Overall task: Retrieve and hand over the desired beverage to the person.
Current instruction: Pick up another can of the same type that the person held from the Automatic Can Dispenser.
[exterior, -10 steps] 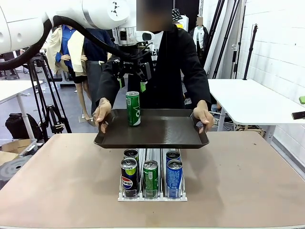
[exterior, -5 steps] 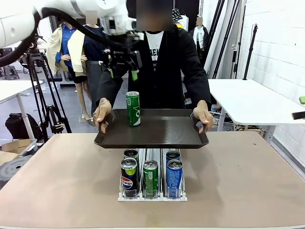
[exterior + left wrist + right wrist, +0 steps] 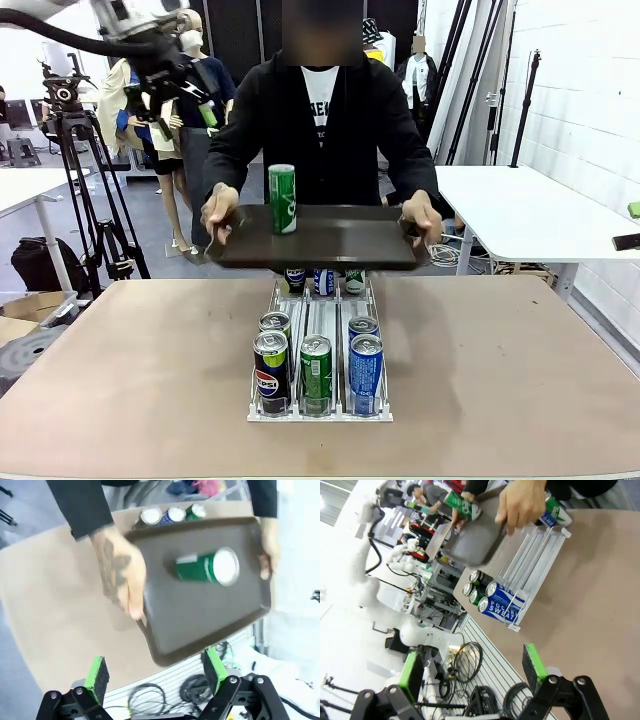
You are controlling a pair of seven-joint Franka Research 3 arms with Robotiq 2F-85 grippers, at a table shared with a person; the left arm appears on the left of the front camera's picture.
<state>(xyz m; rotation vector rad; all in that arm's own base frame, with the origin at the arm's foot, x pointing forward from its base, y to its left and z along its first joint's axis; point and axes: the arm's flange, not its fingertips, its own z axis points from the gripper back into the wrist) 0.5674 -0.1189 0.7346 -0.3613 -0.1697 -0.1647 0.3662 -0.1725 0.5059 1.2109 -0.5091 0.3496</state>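
Green can [image 3: 282,199] stands on tray [image 3: 340,246]; rack [image 3: 320,414] holds Pepsi can [image 3: 270,372], Pocari Sweat can [image 3: 507,603].

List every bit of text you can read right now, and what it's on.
"POCARI SWEAT": on the blue can at the front of the rack.
"PEPSI": on the dark can at the rack's front left.
Lettering on the T-shirt: partly hidden, unreadable.
Print on the green can on the tray: too blurred to read.
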